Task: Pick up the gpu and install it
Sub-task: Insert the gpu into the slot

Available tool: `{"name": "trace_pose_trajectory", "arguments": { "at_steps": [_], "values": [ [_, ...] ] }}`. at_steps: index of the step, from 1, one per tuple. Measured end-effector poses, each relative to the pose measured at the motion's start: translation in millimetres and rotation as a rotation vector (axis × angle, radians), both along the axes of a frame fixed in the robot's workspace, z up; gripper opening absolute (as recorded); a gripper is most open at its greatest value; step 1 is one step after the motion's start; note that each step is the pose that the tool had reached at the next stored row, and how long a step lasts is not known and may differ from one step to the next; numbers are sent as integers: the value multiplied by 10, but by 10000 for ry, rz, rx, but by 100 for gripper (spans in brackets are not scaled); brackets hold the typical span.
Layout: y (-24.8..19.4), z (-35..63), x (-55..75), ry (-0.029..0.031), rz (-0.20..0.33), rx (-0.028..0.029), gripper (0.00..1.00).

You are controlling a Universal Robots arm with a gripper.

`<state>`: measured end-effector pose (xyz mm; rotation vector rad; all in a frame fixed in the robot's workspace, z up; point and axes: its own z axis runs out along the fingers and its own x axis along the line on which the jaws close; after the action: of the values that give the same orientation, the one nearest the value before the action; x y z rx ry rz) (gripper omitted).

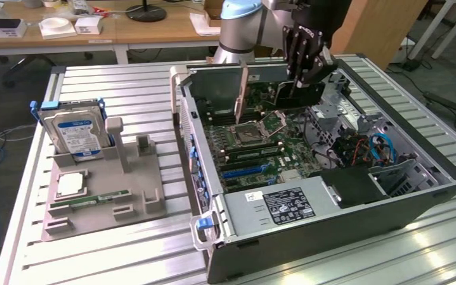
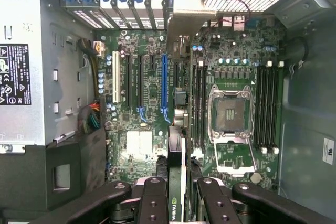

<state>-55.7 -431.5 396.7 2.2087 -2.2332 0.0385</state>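
Observation:
The gpu [image 1: 269, 80] hangs upright inside the open computer case [image 1: 418, 196], above the motherboard [image 1: 272, 139] near the case's rear wall. My gripper [image 1: 303, 74] comes down from above and is shut on the card's upper edge. In the wrist view the gpu [image 2: 177, 150] shows edge-on between my black fingers [image 2: 152, 198], and its silvery bracket [image 2: 184, 24] points toward the rear slot openings. The card hovers over the board between the long blue slot [image 2: 164, 87] and the black memory slots [image 2: 198, 103], apart from both.
A grey holder [image 1: 101, 190] on the exterior view's left carries a silver hard drive [image 1: 73, 133], a memory stick [image 1: 93, 199] and a square chip [image 1: 69, 184]. Inside the case are the processor socket [image 2: 230, 114], the power supply [image 1: 287, 205] and blue cables [image 1: 379, 148].

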Motion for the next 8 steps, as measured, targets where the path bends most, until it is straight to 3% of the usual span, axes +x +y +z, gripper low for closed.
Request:
{"name": "trace_pose_trajectory", "arguments": {
  "at_steps": [8],
  "values": [
    [0, -39, -4, 1, 0, 0, 26]
  ]
}}
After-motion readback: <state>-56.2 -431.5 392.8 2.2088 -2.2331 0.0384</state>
